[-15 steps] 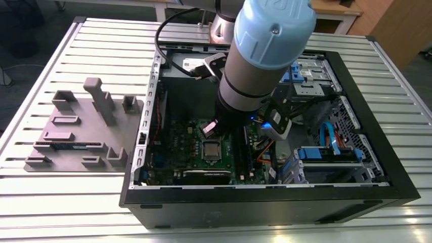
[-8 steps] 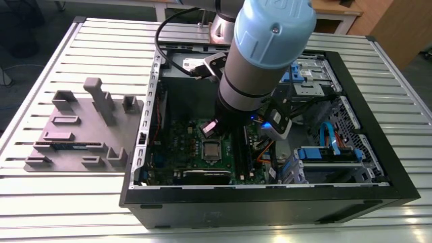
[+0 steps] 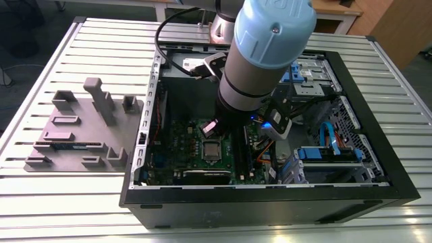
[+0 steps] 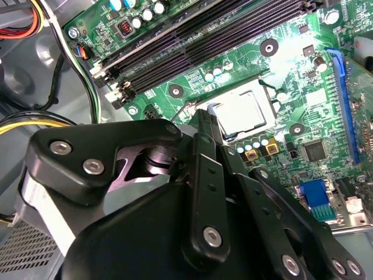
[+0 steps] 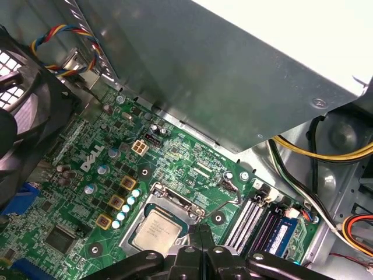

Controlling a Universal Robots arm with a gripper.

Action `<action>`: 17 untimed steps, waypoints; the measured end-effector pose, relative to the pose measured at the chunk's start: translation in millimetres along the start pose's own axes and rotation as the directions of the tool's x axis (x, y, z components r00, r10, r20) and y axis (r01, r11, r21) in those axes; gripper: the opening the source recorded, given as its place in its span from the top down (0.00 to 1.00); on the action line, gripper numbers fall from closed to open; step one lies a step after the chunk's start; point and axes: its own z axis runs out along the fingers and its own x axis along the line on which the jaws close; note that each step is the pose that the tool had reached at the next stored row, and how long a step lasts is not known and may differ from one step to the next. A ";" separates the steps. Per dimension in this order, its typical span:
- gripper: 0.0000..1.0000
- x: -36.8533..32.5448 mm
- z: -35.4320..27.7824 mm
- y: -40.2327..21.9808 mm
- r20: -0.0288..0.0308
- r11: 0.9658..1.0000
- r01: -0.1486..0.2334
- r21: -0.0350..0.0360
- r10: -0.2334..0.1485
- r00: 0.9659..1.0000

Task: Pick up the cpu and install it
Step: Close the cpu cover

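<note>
Close beneath the clenched, empty end effector point(image 5: 200, 227), the cpu point(image 5: 155, 231) lies flat in the socket point(image 5: 173, 198) of the green motherboard point(image 5: 175, 154).

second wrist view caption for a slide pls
Claw close beside the cpu, which lies flat on the green motherboard.

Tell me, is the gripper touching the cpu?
Cannot tell. In the second wrist view the tip of the gripper overlaps a corner of the cpu; neither contact nor a gap shows plainly.
</note>
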 end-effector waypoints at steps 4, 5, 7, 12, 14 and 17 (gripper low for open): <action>0.89 -0.1 0.0 0.0 -0.006 1.000 0.030 -0.002 -0.030 1.000; 0.89 -0.1 0.0 0.0 -0.009 0.999 0.046 -0.002 -0.046 0.999; 0.89 0.0 0.0 0.0 -0.015 0.997 0.081 -0.005 -0.081 0.997; 0.89 0.1 0.0 0.0 -0.027 0.989 0.144 -0.009 -0.145 0.989; 0.89 0.2 0.0 0.1 -0.027 0.989 0.145 -0.009 -0.145 0.989; 0.89 2.0 0.2 1.2 -0.027 0.989 0.146 -0.009 -0.146 0.989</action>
